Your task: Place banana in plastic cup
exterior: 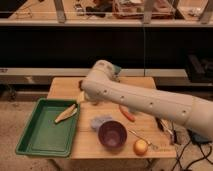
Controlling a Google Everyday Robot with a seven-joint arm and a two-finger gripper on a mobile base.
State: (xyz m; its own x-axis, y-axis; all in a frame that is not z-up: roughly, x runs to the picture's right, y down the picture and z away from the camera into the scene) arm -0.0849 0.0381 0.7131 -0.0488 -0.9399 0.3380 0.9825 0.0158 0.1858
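The pale yellow-tan banana lies in the green tray, near its far right side. Just left of the purple bowl, the small light-blue plastic cup stands on the wooden table. My white arm reaches in from the right across the table. My gripper is raised at the arm's left end, between the tray's far corner and the cup, and is mostly hidden by the arm. It is open and holds nothing that I can see.
An orange-red carrot-like stick lies right of the cup. At the table's front right sits a round yellow-orange fruit. A small dark object is at the back of the table. Cables run along the right edge.
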